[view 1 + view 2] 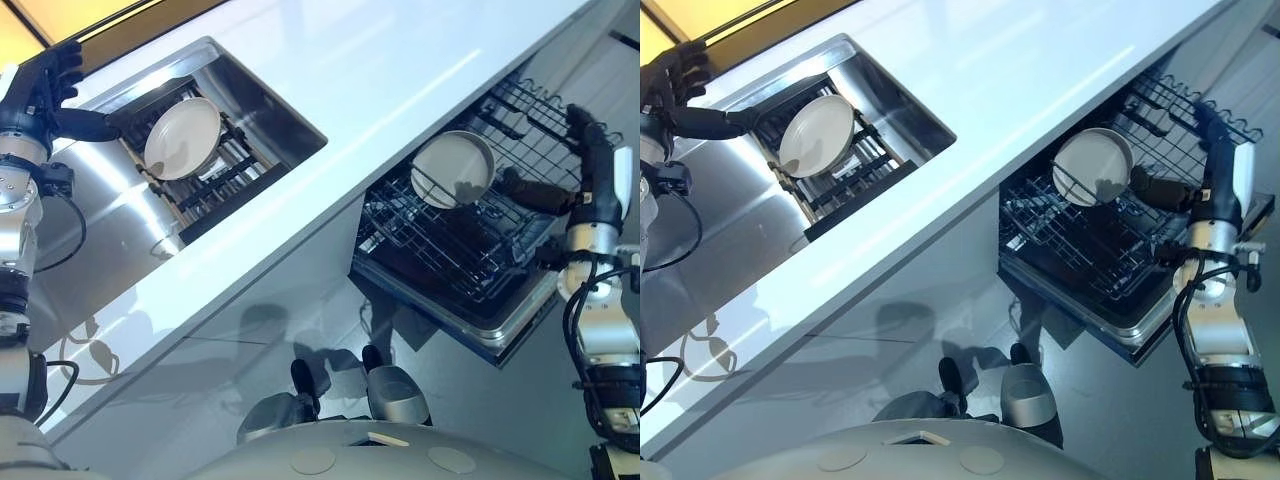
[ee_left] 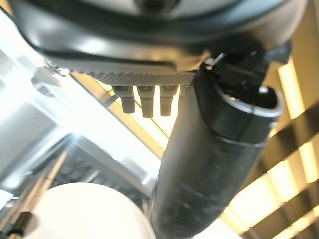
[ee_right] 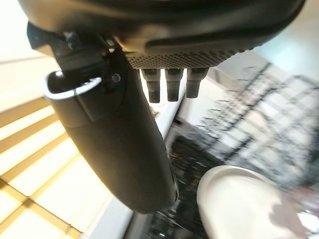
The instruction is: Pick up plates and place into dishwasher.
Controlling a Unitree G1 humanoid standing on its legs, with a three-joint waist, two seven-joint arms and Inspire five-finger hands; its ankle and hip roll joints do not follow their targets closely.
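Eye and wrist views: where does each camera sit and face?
Left eye view: head camera, looking down at counter, sink plate and dishwasher plate; left hand and right hand at the sides.
Right eye view: same scene, slightly offset.
Left wrist view: along the left hand towards the sink plate.
Right wrist view: along the right hand towards the dishwasher plate.

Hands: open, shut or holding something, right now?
Left hand: open, holding nothing, near the sink plate.
Right hand: open, holding nothing, near the dishwasher plate.
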